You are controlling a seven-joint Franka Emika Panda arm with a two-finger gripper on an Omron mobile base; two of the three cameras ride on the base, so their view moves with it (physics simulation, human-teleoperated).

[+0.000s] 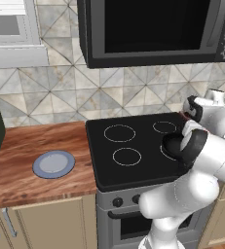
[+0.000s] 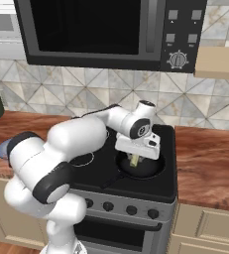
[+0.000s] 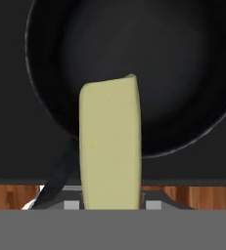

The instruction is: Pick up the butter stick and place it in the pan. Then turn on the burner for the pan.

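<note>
Up top, microwave (image 2: 106,32) over black cooktop (image 1: 133,146) w/ pan (image 2: 142,167), wood counter (image 1: 31,155).

1. The light is even and soft in all three views, with no single source to be seen and no dim corners.
2. Shadows are faint: the arm (image 2: 61,149) drops no hard shadow on the cooktop (image 1: 133,146).
3. The black glass carries only a weak sheen, with no glare spots; the microwave (image 1: 153,29) door stays flat and dark.
4. The pan (image 3: 134,58) shows a soft grey gradient across its floor.
5. Edges look slightly soft and jagged, as in a coarse render; the butter stick (image 3: 109,146) is close yet not blurred.
6. Straight lines stay straight to the borders.
</note>
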